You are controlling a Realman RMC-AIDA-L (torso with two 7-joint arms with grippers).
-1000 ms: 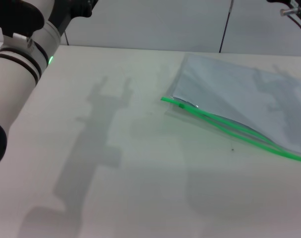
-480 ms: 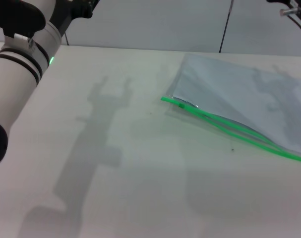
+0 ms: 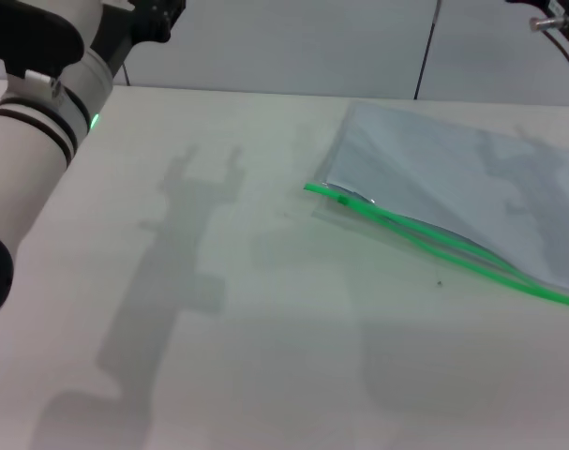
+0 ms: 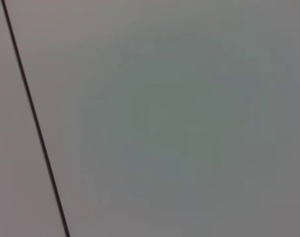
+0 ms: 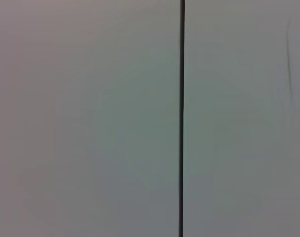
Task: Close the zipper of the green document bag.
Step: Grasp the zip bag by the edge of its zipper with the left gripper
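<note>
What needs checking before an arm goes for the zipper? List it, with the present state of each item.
1. The green document bag lies flat on the table, nothing on top of it: ok.
2. The zipper is shut: not ok, its two green strips gape apart along the middle.
3. Slider position: it sits near the strip's left end, beside the bag's corner: ok.
4. Left arm is clear of the bag, raised at the table's left: ok.
5. Left and right gripper fingers ready: cannot tell, neither gripper's fingers appear in any view.
6. Bag fully within view: not ok, its right end runs past the head view's edge.
</note>
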